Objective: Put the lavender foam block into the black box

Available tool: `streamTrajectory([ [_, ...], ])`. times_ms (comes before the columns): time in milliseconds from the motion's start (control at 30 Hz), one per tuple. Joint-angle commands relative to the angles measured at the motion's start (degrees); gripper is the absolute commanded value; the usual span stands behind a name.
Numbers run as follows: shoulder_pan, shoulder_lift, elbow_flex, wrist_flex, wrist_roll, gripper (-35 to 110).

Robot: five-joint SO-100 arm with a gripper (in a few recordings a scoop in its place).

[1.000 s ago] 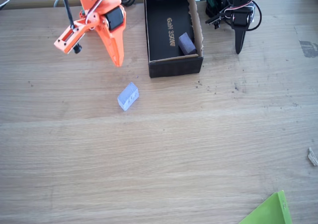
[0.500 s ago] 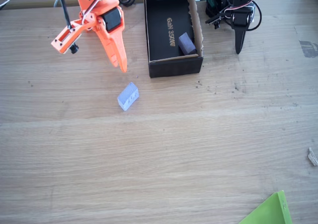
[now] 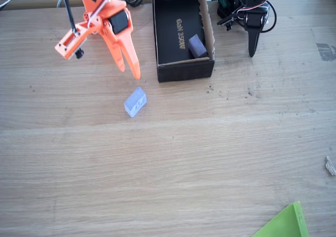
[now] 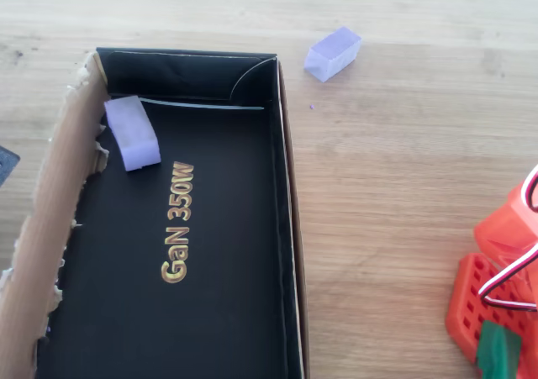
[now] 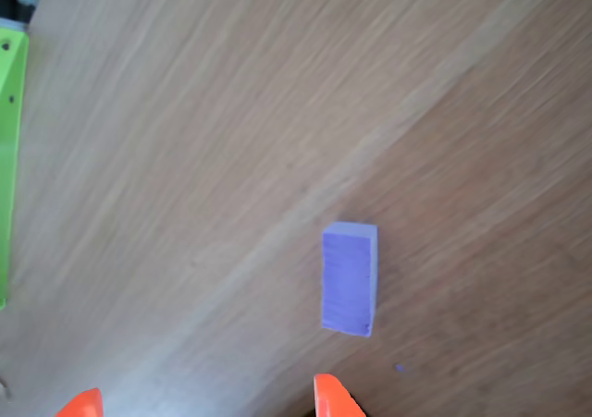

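Wrist view looks down on the light brown wooden table (image 5: 185,158). Two orange fingertips (image 5: 331,397) poke up from the bottom edge. They are wide apart, and nothing is between them. A little past them lies the small, pale lavender foam block (image 5: 350,278), flat on the wood. It touches neither tip. It sits just beyond the right tip. At the far left edge is a bright green flat sheet (image 5: 9,149).

From the fixed view, a corner of that green sheet (image 3: 283,224) shows at the near edge of the table (image 3: 168,168). Further up, the lavender foam block (image 3: 135,101) lies alone on the bare wood. Past it, the orange plastic pincer (image 3: 129,69) points down toward the block, with its fingers spread a bit and holding nothing. The block is near the tips but not touching them. To the right of the pincer stands the long black cardboard box (image 3: 181,32) with one brown wall. A darker purple foam block (image 3: 197,46) rests inside it, close to the brown wall.

From the overhead view, the black box (image 4: 282,228) has gold "GaN 350W" letters on its floor. The darker purple block (image 4: 132,133) lies in a corner by the torn brown wall. The lavender foam block (image 4: 333,53) is outside the box, near its corner, on the table (image 4: 403,144).
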Motion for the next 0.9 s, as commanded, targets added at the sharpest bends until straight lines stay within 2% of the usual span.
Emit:
streamTrajectory([
  [0,2.0,-0.6,-2.3,0.4,0.3,31],
  [333,2.5,-7.7,-3.1,0.4,1.3,31],
  [633,0.5,-14.4,-9.7,5.7,4.9,31],
  [867,-1.1,-13.3,-10.3,9.8,6.6,30],
])
